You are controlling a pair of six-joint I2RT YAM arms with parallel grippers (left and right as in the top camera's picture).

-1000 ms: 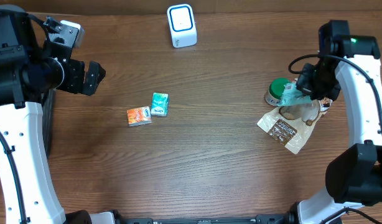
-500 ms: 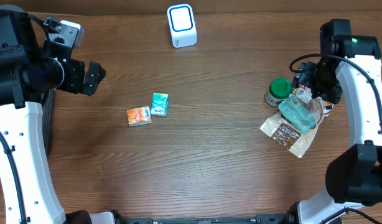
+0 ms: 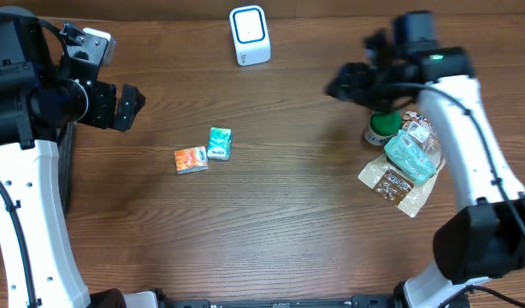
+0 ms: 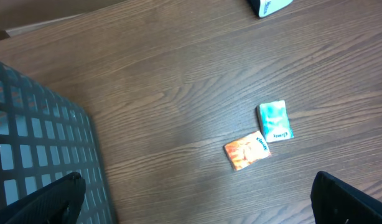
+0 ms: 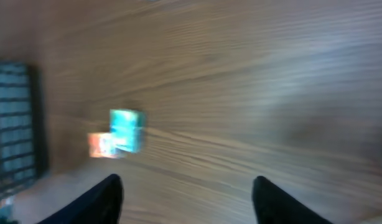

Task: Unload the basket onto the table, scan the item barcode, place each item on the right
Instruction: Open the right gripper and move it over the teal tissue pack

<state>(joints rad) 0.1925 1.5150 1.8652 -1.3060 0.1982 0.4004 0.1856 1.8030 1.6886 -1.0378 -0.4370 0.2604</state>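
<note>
Two small boxes lie side by side left of the table's middle: a teal one (image 3: 220, 142) (image 4: 275, 121) (image 5: 124, 129) and an orange one (image 3: 191, 159) (image 4: 246, 150) (image 5: 101, 144). The white barcode scanner (image 3: 250, 34) stands at the far edge. My right gripper (image 3: 333, 87) (image 5: 188, 199) hangs open and empty over bare wood right of centre, blurred with motion, well short of the boxes. My left gripper (image 3: 131, 104) (image 4: 194, 202) is wide open and empty, high at the left.
At the right lie a green-lidded tub (image 3: 380, 124), a teal packet (image 3: 409, 156) and a brown packet (image 3: 391, 182) in a heap. A grey mesh basket (image 4: 35, 149) stands on the table's left side.
The right gripper opened and let the teal packet drop onto the heap at the right, then swung up and left toward the table's middle. The left arm has not moved.
</note>
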